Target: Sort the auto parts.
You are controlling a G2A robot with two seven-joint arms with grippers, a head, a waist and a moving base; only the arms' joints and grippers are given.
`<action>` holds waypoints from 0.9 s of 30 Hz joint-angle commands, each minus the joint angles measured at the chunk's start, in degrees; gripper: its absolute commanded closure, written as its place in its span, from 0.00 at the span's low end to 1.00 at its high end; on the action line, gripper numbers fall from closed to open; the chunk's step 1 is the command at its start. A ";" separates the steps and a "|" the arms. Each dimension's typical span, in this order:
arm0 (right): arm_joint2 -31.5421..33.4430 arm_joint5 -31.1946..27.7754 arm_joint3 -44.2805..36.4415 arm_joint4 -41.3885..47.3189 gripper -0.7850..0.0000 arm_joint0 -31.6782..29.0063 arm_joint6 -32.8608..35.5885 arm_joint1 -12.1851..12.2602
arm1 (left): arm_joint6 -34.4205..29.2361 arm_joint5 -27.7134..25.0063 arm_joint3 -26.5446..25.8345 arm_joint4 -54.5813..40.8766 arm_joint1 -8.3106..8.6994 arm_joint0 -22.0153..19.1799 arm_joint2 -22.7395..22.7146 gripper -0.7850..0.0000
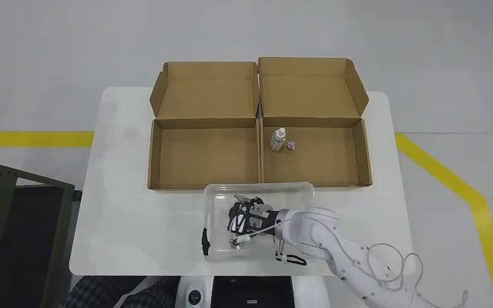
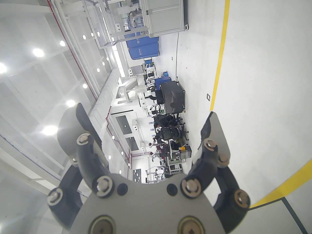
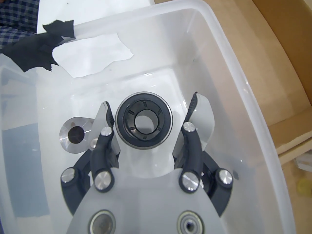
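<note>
The right claw (image 3: 151, 102) hung wide inside the bin (image 3: 219, 49) at the near edge of the surface (image 1: 123, 192), its fingers flanking a bearing (image 3: 144, 123) on the bin floor. A metal disc (image 3: 73, 135) lay just beside it. Black tape (image 3: 36, 47) clung to the bin's rim. Behind stood the left box (image 1: 204, 158) and the right box (image 1: 331, 158), which held a bottle (image 1: 277, 138). The left claw (image 2: 145, 110) gaped wide toward a factory hall.

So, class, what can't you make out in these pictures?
Top view: contents of the clear plastic bin, covered by the right gripper.
Right wrist view: shiny metal disc, partly behind a gripper finger.
Top view: small white bottle-shaped part and tiny pink piece, too small to identify.
</note>
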 commanded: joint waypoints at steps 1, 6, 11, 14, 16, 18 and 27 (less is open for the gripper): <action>-0.14 -0.10 0.45 0.07 0.34 0.10 -0.20 -0.10 | 0.00 0.00 0.00 0.00 0.00 0.00 0.00 0.00; -0.05 -0.51 1.21 0.56 0.63 0.27 -0.70 -0.28 | 0.00 0.00 0.00 0.00 0.00 0.00 0.00 0.00; 0.60 -1.84 1.92 3.04 0.81 0.33 -1.61 -0.36 | 0.00 0.00 0.00 0.00 0.00 0.00 0.00 0.00; 0.79 -2.76 2.21 4.77 0.93 0.29 -2.28 -0.43 | 0.00 0.00 0.00 0.00 0.00 0.00 0.00 0.00; 0.92 -3.40 2.42 6.04 0.98 0.28 -2.66 -0.48 | 0.00 0.00 0.00 0.00 0.00 0.00 0.00 0.00; 1.14 -3.65 2.51 6.94 1.00 0.32 -2.97 -0.52 | 0.00 0.00 0.00 0.00 0.00 0.00 0.00 0.00; 4.18 -5.09 0.82 11.54 1.00 -0.84 -4.18 -0.06 | 0.00 0.00 0.00 0.00 0.00 0.00 0.00 0.00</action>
